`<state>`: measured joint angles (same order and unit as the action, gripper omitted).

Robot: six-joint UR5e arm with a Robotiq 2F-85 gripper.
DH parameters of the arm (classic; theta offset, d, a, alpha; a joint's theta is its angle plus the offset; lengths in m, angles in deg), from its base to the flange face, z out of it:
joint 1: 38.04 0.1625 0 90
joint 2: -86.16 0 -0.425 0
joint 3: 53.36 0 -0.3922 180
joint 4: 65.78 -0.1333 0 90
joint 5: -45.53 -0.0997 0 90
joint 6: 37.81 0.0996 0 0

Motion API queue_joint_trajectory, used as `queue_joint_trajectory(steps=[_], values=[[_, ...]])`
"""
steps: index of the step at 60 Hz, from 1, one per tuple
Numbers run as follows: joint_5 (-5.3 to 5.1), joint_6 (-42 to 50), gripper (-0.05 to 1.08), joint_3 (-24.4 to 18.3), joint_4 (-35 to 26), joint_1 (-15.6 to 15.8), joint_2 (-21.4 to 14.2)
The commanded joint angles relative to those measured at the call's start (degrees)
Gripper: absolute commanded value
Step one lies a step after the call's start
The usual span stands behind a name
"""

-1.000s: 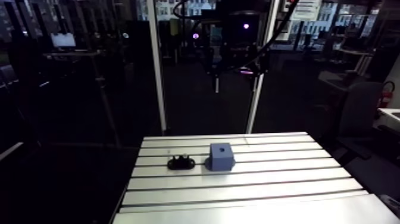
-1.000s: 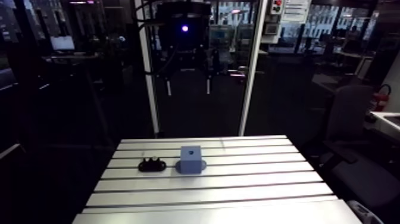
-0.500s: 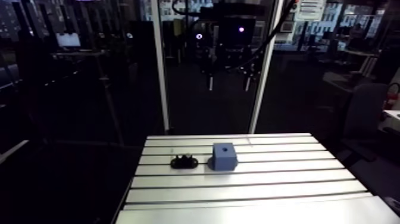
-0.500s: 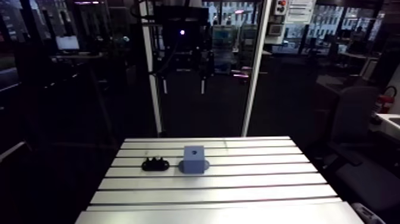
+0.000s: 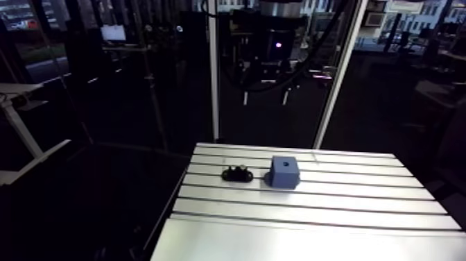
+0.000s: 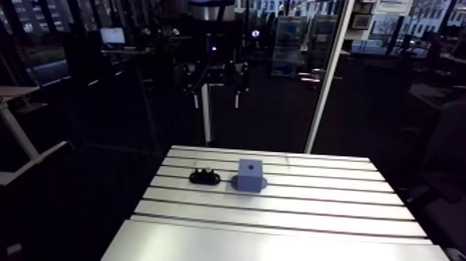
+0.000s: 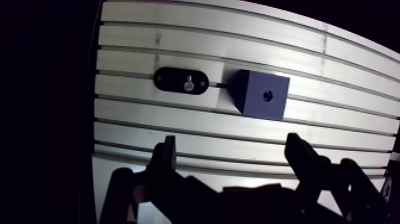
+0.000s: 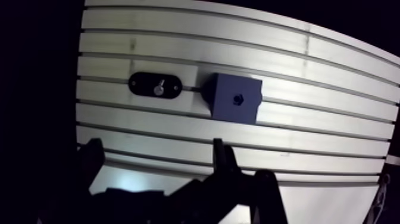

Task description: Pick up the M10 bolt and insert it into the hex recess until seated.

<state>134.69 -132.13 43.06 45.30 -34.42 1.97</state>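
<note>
An M10 bolt (image 7: 188,85) stands head-up in a black oval holder (image 7: 172,78) on the slotted table (image 5: 312,208). Right beside the holder sits a blue block (image 7: 253,101) with a small hex recess (image 7: 267,95) in its top face. My gripper (image 7: 232,146) hangs high above the table, open, with nothing between its fingers (image 7: 166,158). Holder and block lie ahead of it, the block nearer the middle of the gap. The arm view shows the holder (image 5: 238,173) and the block (image 5: 285,171) near the table's far edge, with the gripper (image 5: 264,97) well above them.
Two white upright posts (image 5: 213,69) (image 5: 340,76) rise just behind the table's far edge. The table's left edge runs close to the holder. Bare slotted aluminium stretches in front of and to the right of the block.
The arm view has shifted with the arm, so the table now sits further right and is seen from higher. Holder, bolt and block keep their places on the table.
</note>
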Motion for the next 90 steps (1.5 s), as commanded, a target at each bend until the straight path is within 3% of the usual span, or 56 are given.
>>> queue_joint_trajectory(steps=[1,18,32,42,90], values=[[0.17,0.93,0.02,3.23,7.73,1.72,3.07],[0.34,1.02,0.10,7.18,16.56,3.07,5.78],[0.09,5.18,0.42,8.46,18.99,3.07,7.58],[0.09,7.13,0.55,8.66,20.17,3.16,8.51],[0.17,10.18,0.59,9.80,21.71,3.41,12.22]])
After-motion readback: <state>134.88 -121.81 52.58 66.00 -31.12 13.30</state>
